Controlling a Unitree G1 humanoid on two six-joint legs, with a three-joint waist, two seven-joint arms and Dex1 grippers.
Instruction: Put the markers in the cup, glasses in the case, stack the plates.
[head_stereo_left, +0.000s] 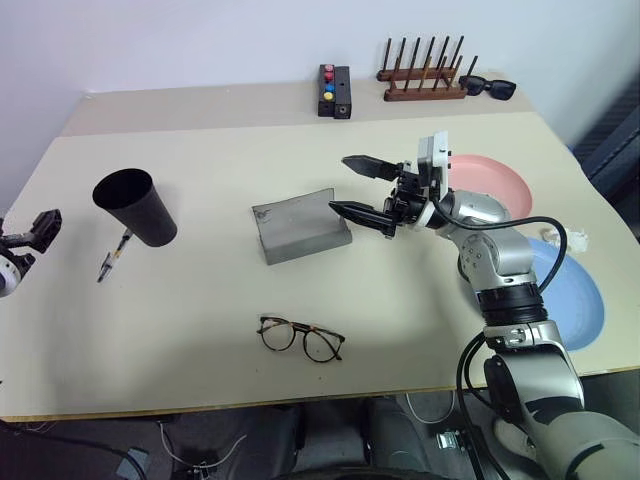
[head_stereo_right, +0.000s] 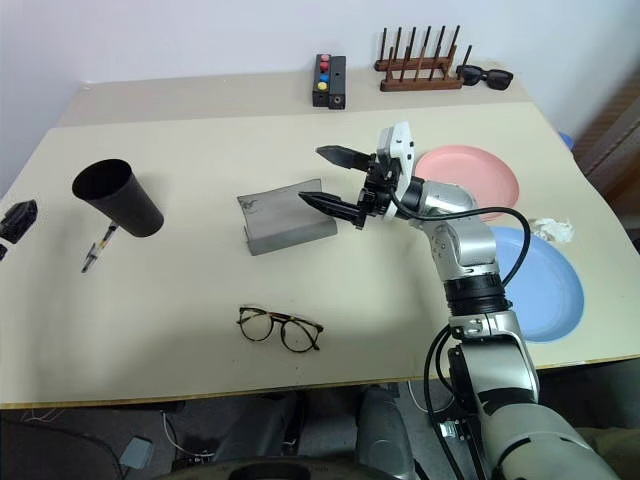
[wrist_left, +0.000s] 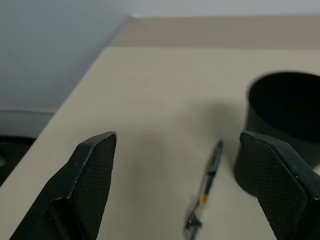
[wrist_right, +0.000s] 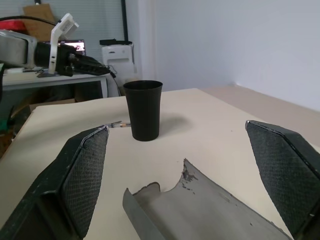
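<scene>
Right hand spread above unmarked case.

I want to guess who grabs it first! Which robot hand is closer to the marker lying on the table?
Left. The left gripper hangs at the table's left edge, a short way from the marker beside the cup. The right gripper is far off, over the open case.

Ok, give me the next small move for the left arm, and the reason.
Probably ease the left gripper down over the marker and close. Its fingers stand open, the marker lies flat on the table beside the upright cup, and nothing is held yet.
</scene>
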